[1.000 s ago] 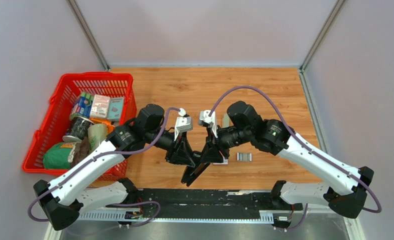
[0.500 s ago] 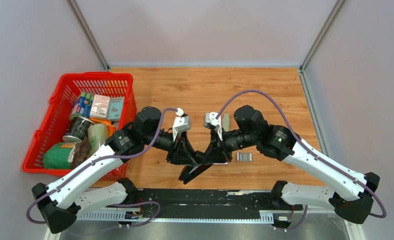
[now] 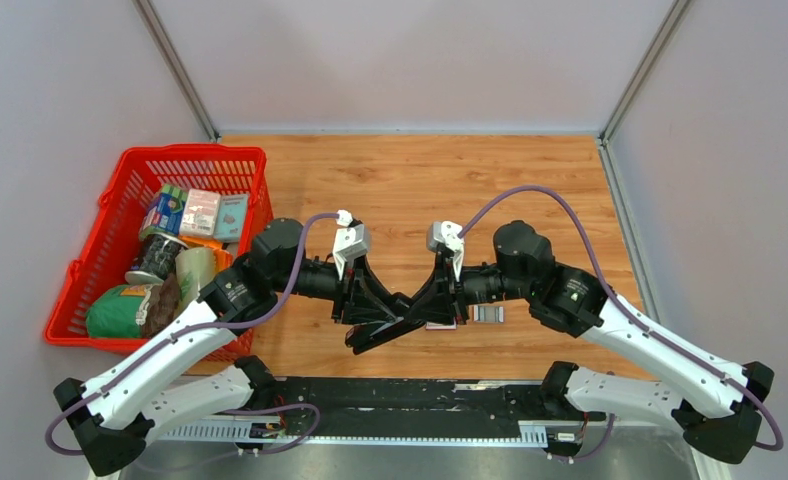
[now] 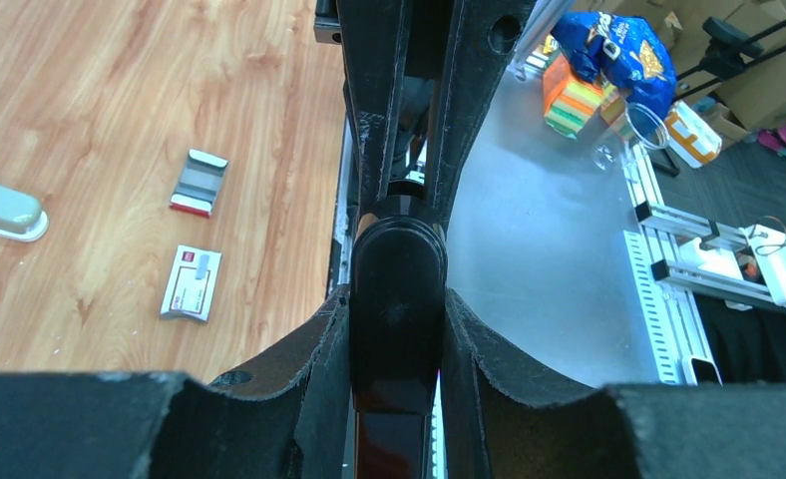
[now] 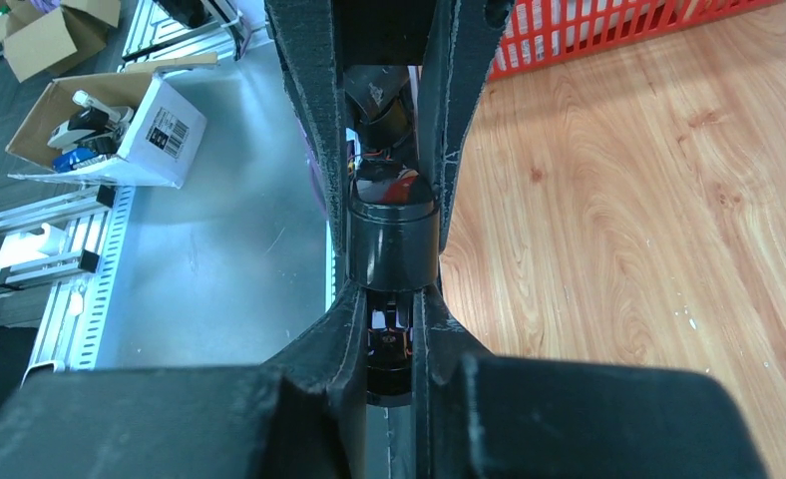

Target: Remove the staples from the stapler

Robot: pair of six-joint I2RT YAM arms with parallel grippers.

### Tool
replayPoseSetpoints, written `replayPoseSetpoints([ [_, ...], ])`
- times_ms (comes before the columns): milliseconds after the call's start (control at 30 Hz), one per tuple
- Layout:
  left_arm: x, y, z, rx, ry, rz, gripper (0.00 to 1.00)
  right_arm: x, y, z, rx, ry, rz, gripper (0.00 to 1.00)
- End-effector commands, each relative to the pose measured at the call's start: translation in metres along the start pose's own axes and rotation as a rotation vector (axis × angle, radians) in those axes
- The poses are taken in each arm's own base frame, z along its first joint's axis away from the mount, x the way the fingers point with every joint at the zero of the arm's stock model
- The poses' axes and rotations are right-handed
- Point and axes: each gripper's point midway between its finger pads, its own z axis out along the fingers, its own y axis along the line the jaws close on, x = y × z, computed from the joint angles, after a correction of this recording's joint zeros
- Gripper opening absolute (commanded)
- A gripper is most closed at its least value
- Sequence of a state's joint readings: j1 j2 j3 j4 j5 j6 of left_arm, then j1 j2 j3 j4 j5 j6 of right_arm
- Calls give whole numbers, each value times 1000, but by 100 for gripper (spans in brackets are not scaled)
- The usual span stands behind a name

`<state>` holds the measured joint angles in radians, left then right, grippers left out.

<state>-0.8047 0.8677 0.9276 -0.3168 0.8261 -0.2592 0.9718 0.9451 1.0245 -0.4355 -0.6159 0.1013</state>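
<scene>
On the left of the wooden tabletop (image 3: 530, 180), a red plastic mesh basket (image 3: 130, 170) crammed with packets and tins. Near the right gripper (image 3: 418, 316), on bare wood: a small red-and-white printed box (image 4: 192, 282), a pale grey oblong object (image 4: 5, 210), and short silver-grey staple strips (image 3: 487, 313) in a red-edged block. Near the front edge, a long black plastic stapler (image 3: 372, 337), tilted, clamped at 1 end by the left gripper (image 3: 382, 314) and at the other by the right one, with both sets of fingers (image 4: 374, 100) pressed against its sides and hiding most of it from above.
</scene>
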Motion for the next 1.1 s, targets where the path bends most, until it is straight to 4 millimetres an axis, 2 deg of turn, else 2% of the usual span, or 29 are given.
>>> replayPoseSetpoints([
  [0, -69, -3, -9, -62, -232, 177, 0, 37, 9, 1, -55, 101, 107, 0],
  [1067, -114, 10, -30, -248, -353, 286, 0, 85, 13, 28, -165, 117, 265, 0],
])
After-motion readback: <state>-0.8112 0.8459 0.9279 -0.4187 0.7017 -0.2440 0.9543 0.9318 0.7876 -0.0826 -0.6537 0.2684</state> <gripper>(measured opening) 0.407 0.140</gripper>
